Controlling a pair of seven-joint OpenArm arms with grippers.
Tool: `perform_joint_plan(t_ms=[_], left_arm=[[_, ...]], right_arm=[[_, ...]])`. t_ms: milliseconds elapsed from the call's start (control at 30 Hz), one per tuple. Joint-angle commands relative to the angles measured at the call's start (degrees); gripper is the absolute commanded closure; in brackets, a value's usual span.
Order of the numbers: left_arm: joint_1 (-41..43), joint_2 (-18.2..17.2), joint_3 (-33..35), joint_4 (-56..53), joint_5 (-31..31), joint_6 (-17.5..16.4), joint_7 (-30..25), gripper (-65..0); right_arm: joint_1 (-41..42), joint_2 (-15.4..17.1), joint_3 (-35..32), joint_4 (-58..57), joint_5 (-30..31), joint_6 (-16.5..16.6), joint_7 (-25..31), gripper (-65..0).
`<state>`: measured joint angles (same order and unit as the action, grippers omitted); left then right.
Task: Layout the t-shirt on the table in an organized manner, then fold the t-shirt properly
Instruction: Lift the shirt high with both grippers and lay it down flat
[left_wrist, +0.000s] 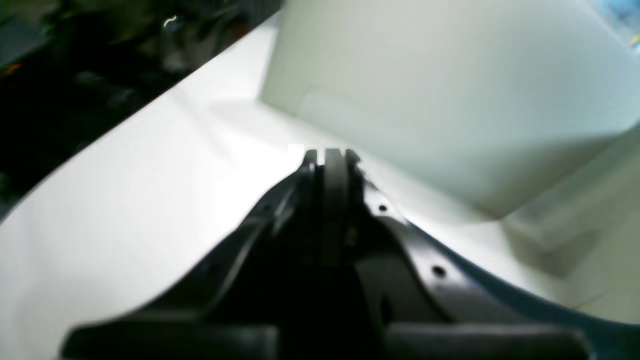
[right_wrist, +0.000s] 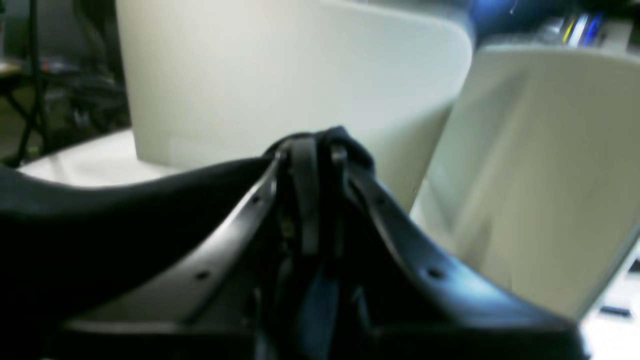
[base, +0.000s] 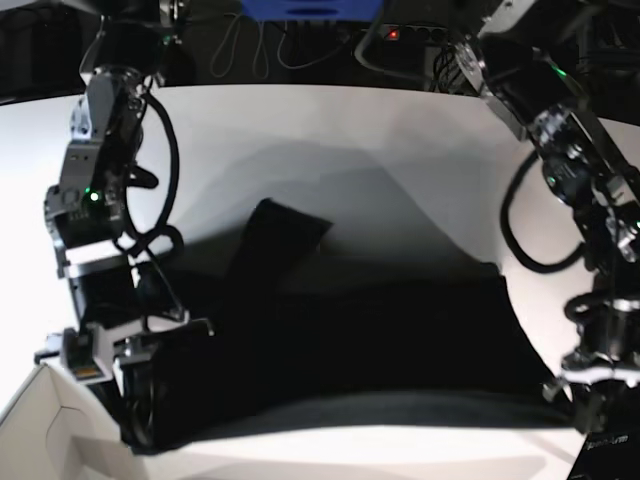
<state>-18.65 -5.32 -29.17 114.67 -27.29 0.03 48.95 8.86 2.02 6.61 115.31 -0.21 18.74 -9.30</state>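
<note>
Black, thin cloth is what I am working with. The t-shirt's near edge is up in the air over the white desk, one sleeve poking up toward the far edge. My right hand is pressed together, pinching a bit of shirt. My left hand is pressed together too, at the shirt's other near corner; I cannot tell if it holds cloth. I think it is light, floppy and slides easily, so corners are best to grab.

Both wrist views blurred
</note>
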Motion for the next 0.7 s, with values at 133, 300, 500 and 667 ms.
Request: perform_joint_plan(t_ms=[133, 300, 500, 667], left_arm=[[-6.5, -4.1, -0.1, 1.1, -6.4, 0.3, -1.7, -0.3], [-12.3, -6.6, -0.2, 1.2, -9.6, 0.3, -1.7, -0.3], [-17.7, -6.7, -3.8, 1.2, -12.8, 0.4, -1.6, -0.3], [-18.7, -6.9, -4.0, 1.2, -13.5, 0.4, -1.5, -0.3]], right_arm=[[5.0, -0.4, 0.0, 1.8, 0.2, -0.1, 6.9, 0.0], [10.9, -0.4, -0.1, 1.9, 0.2, -0.1, 7.6, 0.0], [19.1, -2.0, 0.5, 1.9, 0.2, -0.1, 7.4, 0.0], [25.2, -2.0, 0.8, 2.0, -3.1, -0.1, 7.5, 0.0]])
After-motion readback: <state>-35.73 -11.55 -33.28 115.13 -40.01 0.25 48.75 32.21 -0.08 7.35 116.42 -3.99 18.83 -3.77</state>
